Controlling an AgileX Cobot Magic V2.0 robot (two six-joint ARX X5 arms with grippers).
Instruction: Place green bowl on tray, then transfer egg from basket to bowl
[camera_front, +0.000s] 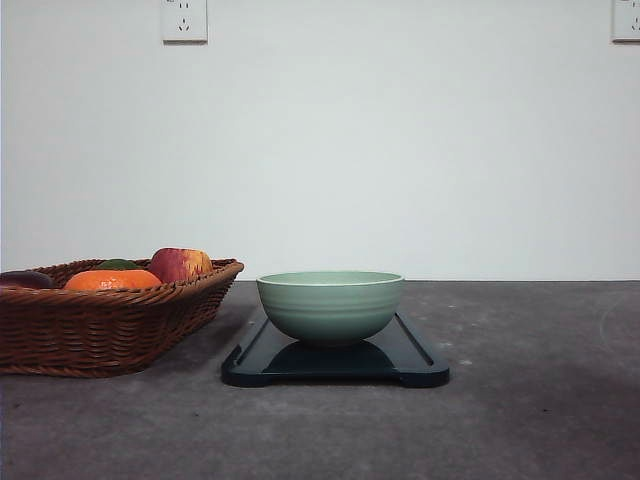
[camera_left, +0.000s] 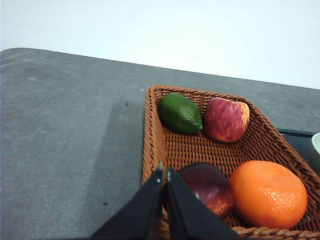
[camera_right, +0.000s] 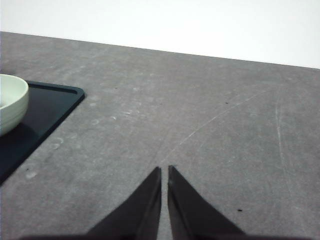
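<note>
Front view: the bowl (camera_front: 330, 305) sits squarely on the tray (camera_front: 420, 365), centre of the frame, on the grey table (camera_front: 540, 400). Over at the left edge is the basket (camera_front: 110, 325), beside the tray and apart from it, with an orange (camera_front: 112, 280) and an apple (camera_front: 180, 264) peeking over its rim. No egg can be made out among them. In the left wrist view the left gripper (camera_left: 164, 172) hangs over the basket's near rim, fingers pressed together with nothing between them, a dark red fruit (camera_left: 207, 187) just behind the tips (an avocado (camera_left: 180, 113) lies further back, next to the apple). Right wrist view: the right gripper (camera_right: 164, 172) is closed and empty above bare table, with the tray corner and bowl at the frame's left edge.
</note>
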